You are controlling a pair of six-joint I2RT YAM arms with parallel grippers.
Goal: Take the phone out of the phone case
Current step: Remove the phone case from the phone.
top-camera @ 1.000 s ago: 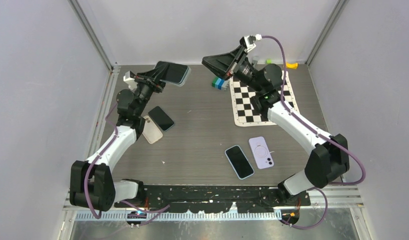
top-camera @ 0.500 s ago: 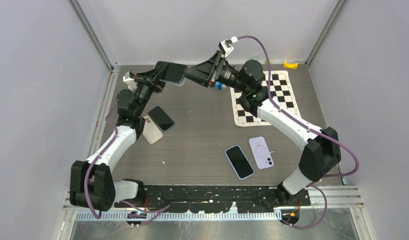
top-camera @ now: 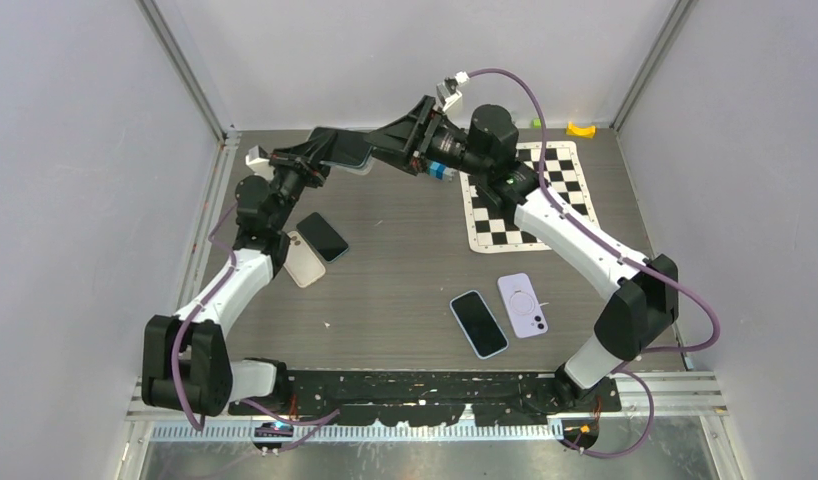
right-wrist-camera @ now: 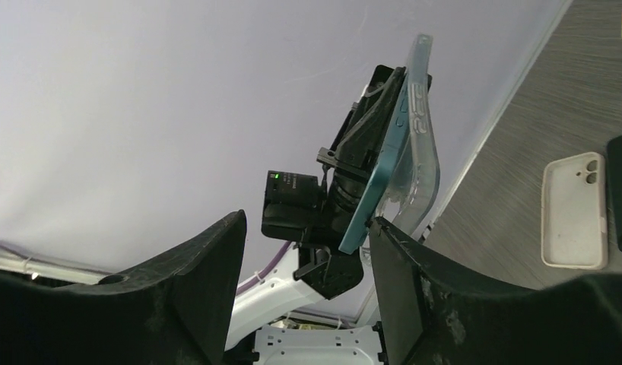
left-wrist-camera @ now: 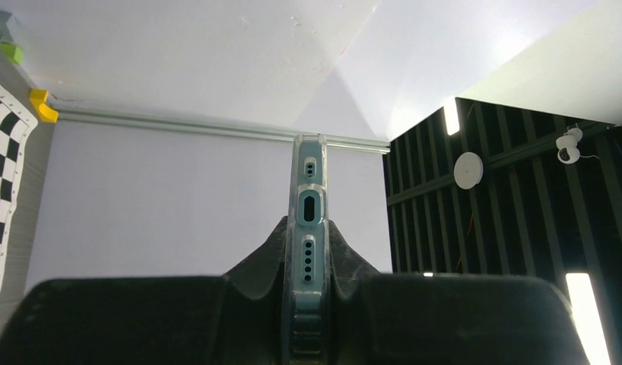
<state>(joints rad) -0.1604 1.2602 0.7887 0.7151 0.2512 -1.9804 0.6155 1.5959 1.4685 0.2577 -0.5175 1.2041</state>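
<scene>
My left fingers point(top-camera: 323, 153) are clamped flat on both faces of the phone case point(left-wrist-camera: 309, 228), and the left wrist view looks straight along its port edge, squeezed between the pads. They hold it in the air over the far left corner of the desk point(top-camera: 405, 260), free end pointing toward the other arm.

My right fingers point(top-camera: 377, 147) stand well apart around that free end and lined up on it. From the top I cannot tell whether a tip already touches it.

In the right wrist view the teal-sided phone point(right-wrist-camera: 372, 179) and the clear wall of the phone case look parted toward the lower end. I judge the case partly peeled there, though the angle leaves me unsure.

I read this step as the approach for the pull: one arm anchors while the other comes in to separate. Next I need to bring the right fingers onto only one of the two, the phone's edge or the case lip, and close firmly. Then I peel or slide away from the left grip. The left hold covers both faces and may pin the phone in, so I expect to bend the case rather than tug straight.

A second phone point(top-camera: 478, 323) and a lilac case point(top-camera: 522, 304) lie by the desk's near edge, well apart from all this.
</scene>
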